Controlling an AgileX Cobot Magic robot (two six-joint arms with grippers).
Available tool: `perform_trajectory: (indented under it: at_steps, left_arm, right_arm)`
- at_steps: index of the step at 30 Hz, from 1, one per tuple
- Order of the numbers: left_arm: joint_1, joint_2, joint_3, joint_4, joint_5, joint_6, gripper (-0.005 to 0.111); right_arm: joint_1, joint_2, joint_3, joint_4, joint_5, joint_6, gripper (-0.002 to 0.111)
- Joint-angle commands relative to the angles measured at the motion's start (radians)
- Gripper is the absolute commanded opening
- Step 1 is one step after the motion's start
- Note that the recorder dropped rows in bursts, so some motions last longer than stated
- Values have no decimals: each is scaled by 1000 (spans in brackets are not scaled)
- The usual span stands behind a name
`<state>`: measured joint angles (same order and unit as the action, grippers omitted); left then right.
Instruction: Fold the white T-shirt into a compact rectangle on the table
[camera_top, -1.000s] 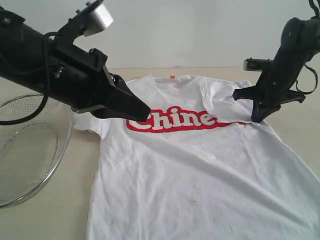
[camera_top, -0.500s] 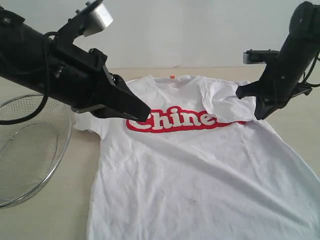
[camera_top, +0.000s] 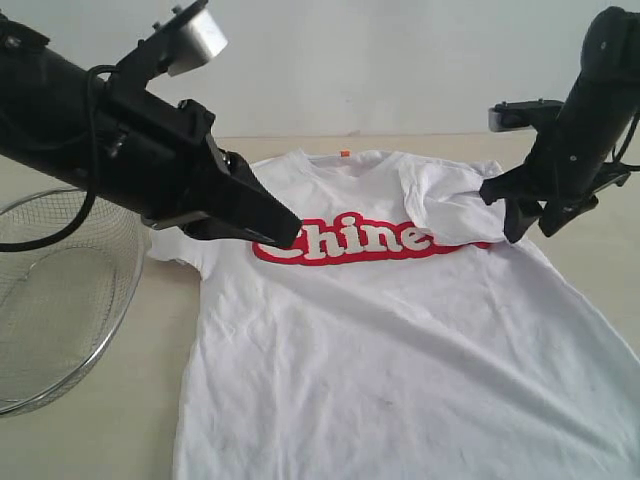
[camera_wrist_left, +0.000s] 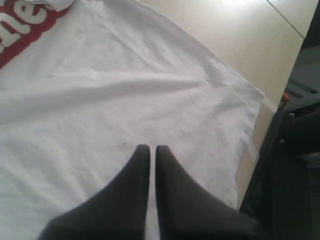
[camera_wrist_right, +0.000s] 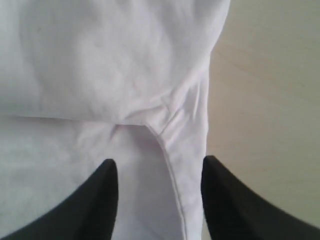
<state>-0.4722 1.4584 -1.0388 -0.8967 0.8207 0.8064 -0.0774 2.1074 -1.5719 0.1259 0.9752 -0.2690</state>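
white t-shirt (camera_top: 400, 340) lies flat, front up, on the worktop (camera_top: 130, 440), hem nearest. wire basket (camera_top: 40, 290) sits beside it on the left. left hand (camera_top: 285, 232) is closed and empty, tips over the start of the red band (camera_top: 340, 242). right hand (camera_top: 530, 230) is spread open and empty, over the shirt edge by the sleeve (camera_top: 445, 205), which is folded in over the band's end. orange tag (camera_top: 345, 153) at the far collar.

Right gripper (camera_top: 530, 232), a second earlier closed and low at the folded-in sleeve (camera_top: 445, 205) of the white T-shirt (camera_top: 400, 340), now lifted slightly rightward, jaws parted.
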Motion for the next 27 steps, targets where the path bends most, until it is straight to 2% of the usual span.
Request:
perform_trajectory:
  at_steps: [1,6,18,20,21,22,23,26,27]
  left_arm:
    - [-5,-7,4,-12,6,-9,5]
    - [-5,-7,4,-12,6,-9,5]
    - [-5,-7,4,-12,6,-21,5]
    - [-5,-7,4,-12,8,-21,5]
    - [-5,-7,4,-12,8,-21,5]
    - [-5,-7,4,-12,8,-21,5]
    - [-5,-7,4,-12,6,-21,5]
    - [-5,-7,4,-12,6,-21,5]
    - [-5,-7,4,-12,6,-21,5]
  right_arm:
    - [0,18,6,-49,-7,-4,41]
    - [0,21,6,-53,-7,-4,47]
    - [0,68,6,-93,-36,54,47]
    - [0,68,6,-137,-41,89,39]
    - [0,68,6,-150,-43,88,28]
    - [0,68,6,-150,-46,88,23]
    - [0,68,6,-150,-47,88,14]
    - [0,68,6,-150,-48,88,0]
    - [0,68,6,-150,-47,93,0]
